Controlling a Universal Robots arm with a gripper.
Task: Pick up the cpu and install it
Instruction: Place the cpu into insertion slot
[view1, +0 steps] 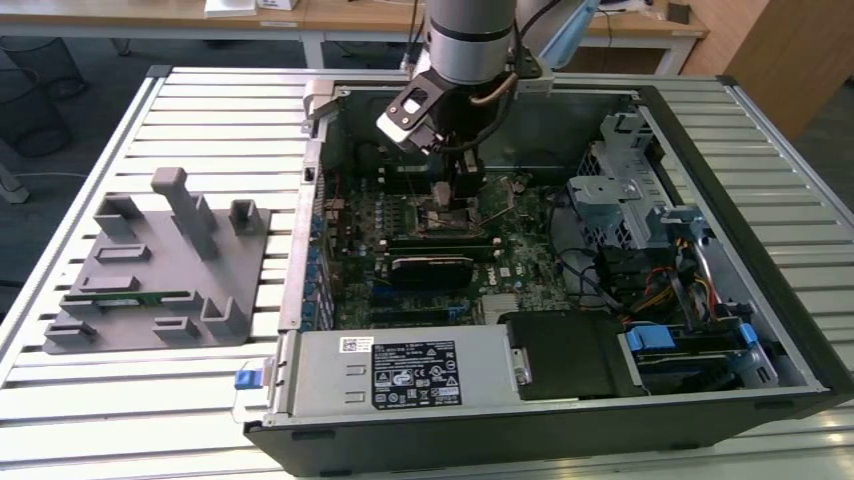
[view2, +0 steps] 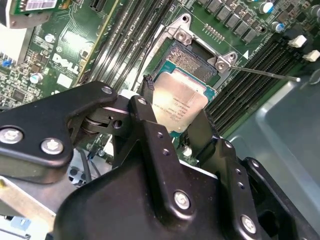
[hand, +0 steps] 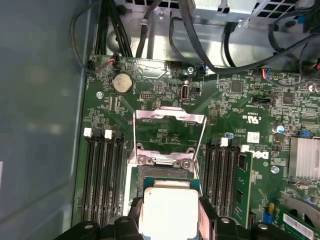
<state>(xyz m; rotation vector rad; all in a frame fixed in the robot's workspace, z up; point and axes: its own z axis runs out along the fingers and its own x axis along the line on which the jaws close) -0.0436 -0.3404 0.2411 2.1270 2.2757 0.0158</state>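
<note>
Black claw (view2: 175, 114) linkage sits up front in the second wrist view, fingers (view2: 145, 97) closed to chip width on two opposite edges of the cpu (view2: 178, 102). cpu: flat square, silver-grey metal lid with faint print, thin green rim around it. It's held tilted just over the open socket (view2: 192, 59), not seated. Far part of the socket's contact field is exposed past the chip. First wrist view agrees: cpu (hand: 168, 212) between the claw (hand: 170, 216) tips, socket (hand: 165, 174) just beyond, load plate (hand: 170, 118) flipped back. Thin lever rod (view2: 265, 73) sticks out beside the socket. Black memory slots (hand: 102, 170) flank the socket on both sides. Coin cell (hand: 121, 83) sits farther up the green motherboard (hand: 240, 112), and black cables run along the board edge. In the exterior view the arm (view1: 467, 40) reaches down into the open computer case (view1: 754, 170), with the claw (view1: 461, 195) low over the board's middle. Case lies on its side on a slatted metal table (view1: 174, 400). Grey fixture plate (view1: 147, 270) with blocks sits on the table, on the exterior view's left of the case, apart from it. Behind are pale wood furniture (view1: 347, 18) and dark floor.
</note>
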